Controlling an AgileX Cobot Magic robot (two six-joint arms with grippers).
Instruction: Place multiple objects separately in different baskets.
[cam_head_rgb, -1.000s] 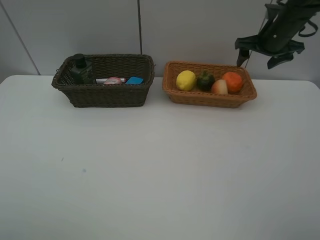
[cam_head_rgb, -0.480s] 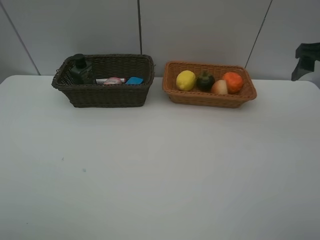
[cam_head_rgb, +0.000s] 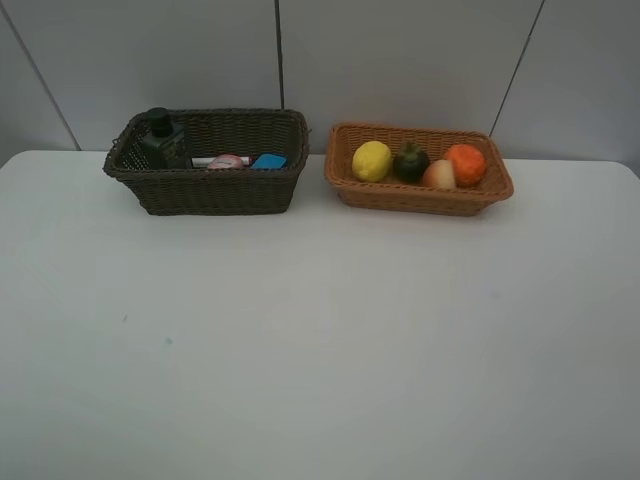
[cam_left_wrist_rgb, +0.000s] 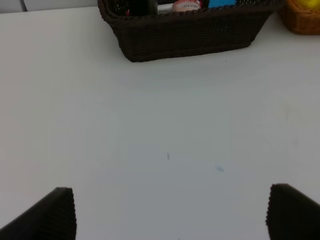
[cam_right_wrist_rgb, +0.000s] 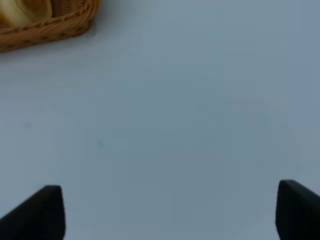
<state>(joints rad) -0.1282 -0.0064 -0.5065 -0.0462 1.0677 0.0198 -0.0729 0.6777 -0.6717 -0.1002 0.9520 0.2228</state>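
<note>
The dark brown basket (cam_head_rgb: 210, 190) stands at the back left and holds the dark green pump bottle (cam_head_rgb: 160, 140), the white-pink marker (cam_head_rgb: 222, 161) and a blue item (cam_head_rgb: 268, 161). The light tan basket (cam_head_rgb: 420, 197) at the back right holds the lemon (cam_head_rgb: 372, 160), mangosteen (cam_head_rgb: 410, 161), peach-like fruit (cam_head_rgb: 439, 175) and orange (cam_head_rgb: 465, 163). Neither arm shows in the high view. My left gripper (cam_left_wrist_rgb: 172, 212) is open and empty over bare table, facing the dark basket (cam_left_wrist_rgb: 190, 35). My right gripper (cam_right_wrist_rgb: 170, 210) is open and empty, the tan basket's corner (cam_right_wrist_rgb: 45, 25) ahead of it.
The white table (cam_head_rgb: 320, 330) spreads in front of both baskets, with a few small marks (cam_head_rgb: 125, 319) on its left part. A grey panelled wall stands behind the baskets.
The right arm, raised above the tan basket a second ago, has drawn off to the right and left the high view. The baskets and their contents have not moved.
</note>
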